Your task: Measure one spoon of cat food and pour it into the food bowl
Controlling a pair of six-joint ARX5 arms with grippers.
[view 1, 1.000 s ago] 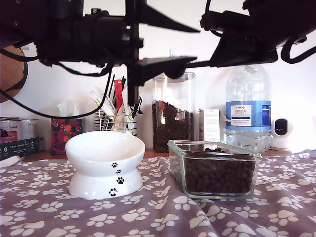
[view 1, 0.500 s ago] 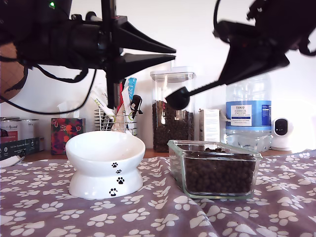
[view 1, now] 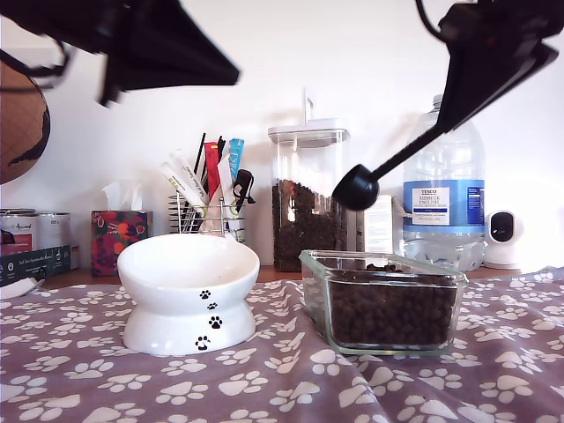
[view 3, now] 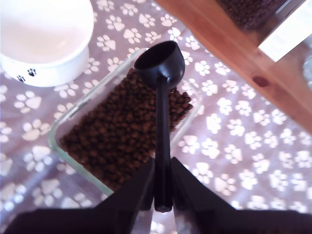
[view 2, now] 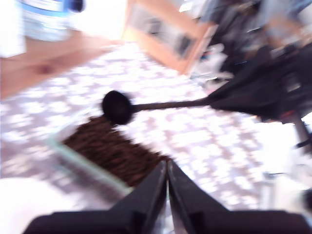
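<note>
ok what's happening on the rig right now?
My second gripper is shut on the handle of the spoon, holding its cup above the glass dish of cat food. The cup looks empty. The food bowl sits at the exterior view's left, no kibble visible in it. My first gripper is shut, empty, raised clear of the table.

My second gripper (view 3: 163, 192) clamps the spoon (view 3: 161, 78) handle; my first gripper (view 2: 167, 187) hangs with fingers (view 2: 146, 195) together.

White wall (view 1: 370, 62); wooden shelf (view 3: 243, 53).
</note>
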